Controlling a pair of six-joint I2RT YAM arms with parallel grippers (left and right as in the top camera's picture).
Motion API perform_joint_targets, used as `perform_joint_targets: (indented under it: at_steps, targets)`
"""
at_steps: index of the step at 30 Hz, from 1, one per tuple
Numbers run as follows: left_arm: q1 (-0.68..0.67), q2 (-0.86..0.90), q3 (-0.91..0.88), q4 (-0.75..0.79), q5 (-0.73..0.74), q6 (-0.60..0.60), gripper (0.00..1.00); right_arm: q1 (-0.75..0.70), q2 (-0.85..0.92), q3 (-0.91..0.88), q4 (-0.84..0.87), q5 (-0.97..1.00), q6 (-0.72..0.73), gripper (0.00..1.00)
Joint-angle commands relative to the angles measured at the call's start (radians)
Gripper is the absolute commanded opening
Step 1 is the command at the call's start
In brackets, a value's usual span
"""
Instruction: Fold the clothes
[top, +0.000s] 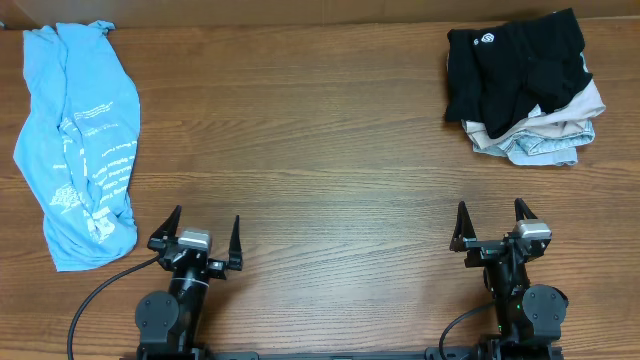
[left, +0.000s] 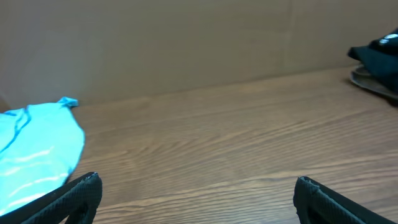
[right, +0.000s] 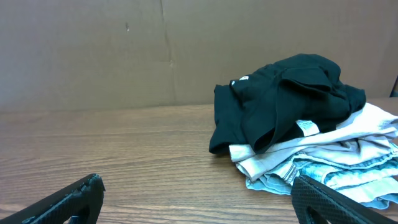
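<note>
We see our left gripper (top: 207, 228) and right gripper (top: 490, 218) both spread wide, holding nothing, raised over the near edge of the wooden table (top: 320, 150). A plain brown wall (left: 186, 43) backs it. The blue tee (top: 85, 140) lies crumpled (white print showing) far left. The black tee (top: 510, 60) sits bunched atop a pile (top: 545, 135) of pale garments far right, well apart from either gripper.

Left wrist view: light blue tee (left: 37, 149) cropped at 9 o'clock, black T-shirt (left: 380, 55) cropped and blurred at 3 o'clock. Overhead: white print (top: 95, 165) on the tee and logo (top: 488, 39) on the black T-shirt too small to read. Right wrist view: pale garments (right: 329, 155) mostly buried under the black T-shirt, cropped at 4 o'clock, kinds impossible to tell.
</note>
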Motion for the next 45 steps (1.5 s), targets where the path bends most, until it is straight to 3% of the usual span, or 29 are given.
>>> perform_joint_targets:
  at_steps: [1, 45]
  targets:
    - [0.037, -0.014, -0.007, 0.003, 0.018, 0.008, 1.0, 0.005, -0.009, -0.01, 0.005, 0.009, -0.006, 1.0]
    - [0.052, -0.011, -0.007, 0.003, 0.014, -0.018, 1.0, 0.005, -0.009, -0.01, 0.005, 0.009, -0.006, 1.0]
